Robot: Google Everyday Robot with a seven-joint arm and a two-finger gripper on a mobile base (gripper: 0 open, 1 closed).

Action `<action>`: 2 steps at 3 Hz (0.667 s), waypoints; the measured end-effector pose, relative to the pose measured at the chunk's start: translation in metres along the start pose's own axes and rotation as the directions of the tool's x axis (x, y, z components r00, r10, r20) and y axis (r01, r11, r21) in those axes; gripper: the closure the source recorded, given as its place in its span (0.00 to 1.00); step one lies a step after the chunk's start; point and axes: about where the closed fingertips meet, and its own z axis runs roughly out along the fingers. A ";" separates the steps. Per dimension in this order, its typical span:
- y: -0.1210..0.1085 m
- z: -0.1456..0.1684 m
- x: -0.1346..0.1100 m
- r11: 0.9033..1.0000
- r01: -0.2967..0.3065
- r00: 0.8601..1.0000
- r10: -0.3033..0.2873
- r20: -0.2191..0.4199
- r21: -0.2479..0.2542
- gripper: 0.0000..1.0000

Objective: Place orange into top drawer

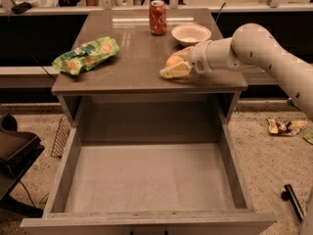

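Jaws closing on orange (173,60), low at table (132,72) front right, just behind open drawer (146,180). Could slip from shallow grip, roll off edge, miss drawer. Might clip bowl (190,33) close behind if swung back on lifting.

I see the orange (173,60), small, round and yellow-orange, sitting on the counter near its front edge, toward the right corner, with the gripper (174,67) right against it. Below that front edge, the top drawer (146,180) stands pulled wide open, its flat grey floor showing.
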 end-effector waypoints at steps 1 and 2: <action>-0.014 -0.013 -0.015 1.000 0.020 1.000 -0.020 -0.013 0.017 0.77; -0.037 -0.033 -0.047 0.997 0.060 0.998 -0.058 -0.040 0.042 0.99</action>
